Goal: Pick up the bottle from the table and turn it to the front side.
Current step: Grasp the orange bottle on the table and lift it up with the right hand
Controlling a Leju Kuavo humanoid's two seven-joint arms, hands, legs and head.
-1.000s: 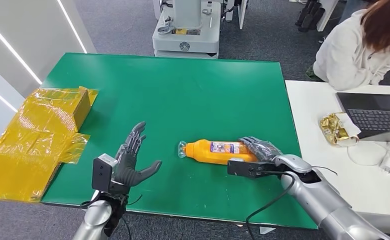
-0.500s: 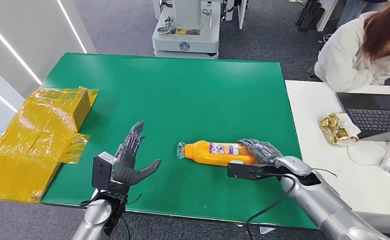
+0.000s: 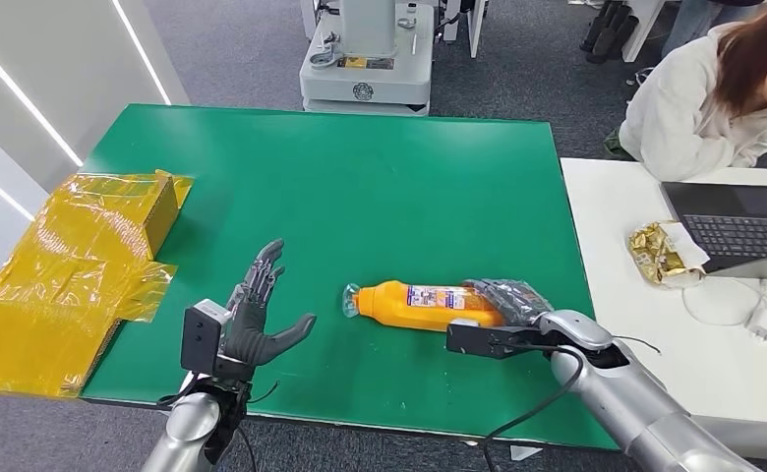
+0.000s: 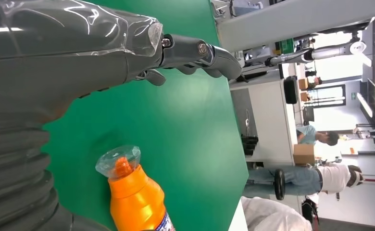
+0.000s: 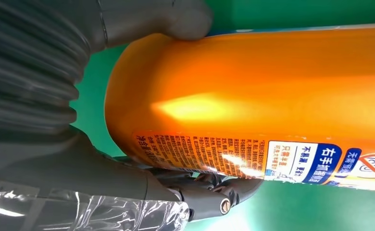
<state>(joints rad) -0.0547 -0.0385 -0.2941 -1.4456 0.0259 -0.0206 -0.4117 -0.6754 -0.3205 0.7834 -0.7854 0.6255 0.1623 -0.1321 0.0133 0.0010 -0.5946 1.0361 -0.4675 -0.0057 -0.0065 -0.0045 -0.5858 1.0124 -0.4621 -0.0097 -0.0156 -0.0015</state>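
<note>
Right robot hand was wrapped around the bottle, apparently lying on the desk; the lift was judged next, left robot hand open at nine o'clock.

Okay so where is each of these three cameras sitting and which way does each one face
Head view: high on the robot, facing forward and down at the green table; both arms enter from below.
Left wrist view: behind the left hand, looking across the table toward the office.
Right wrist view: behind the right hand, close against the bottle's label.
Shared: all three show the orange bottle.
</note>
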